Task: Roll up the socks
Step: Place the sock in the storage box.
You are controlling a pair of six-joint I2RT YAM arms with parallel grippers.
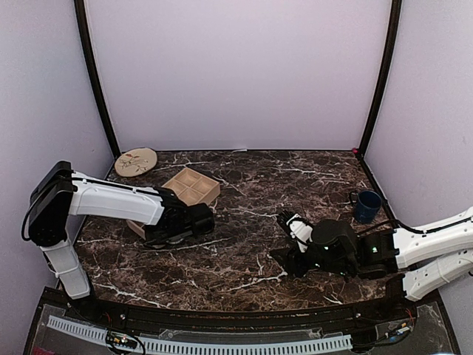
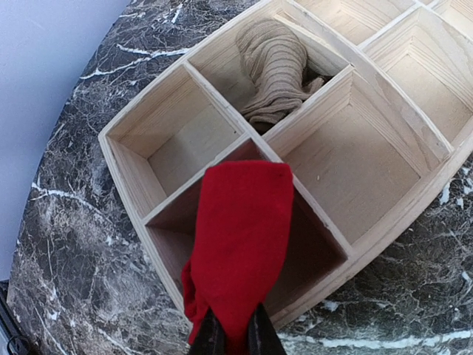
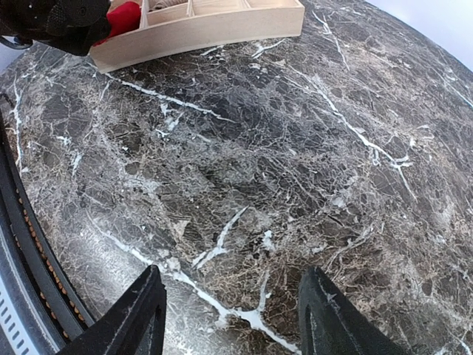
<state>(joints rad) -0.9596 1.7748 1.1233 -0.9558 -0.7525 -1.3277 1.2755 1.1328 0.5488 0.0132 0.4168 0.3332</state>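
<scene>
In the left wrist view my left gripper is shut on the red sock, which hangs over the near compartment of the wooden tray. The tan-brown sock lies bunched in the compartment beyond it. From above, the left gripper sits at the tray's near corner and hides the socks. My right gripper is open and empty over bare marble, right of centre in the top view. A bit of the red sock shows at the top left of the right wrist view.
A blue mug stands at the right side of the table. A round wooden plate lies at the back left corner. The table's dark front rim runs close to my right gripper.
</scene>
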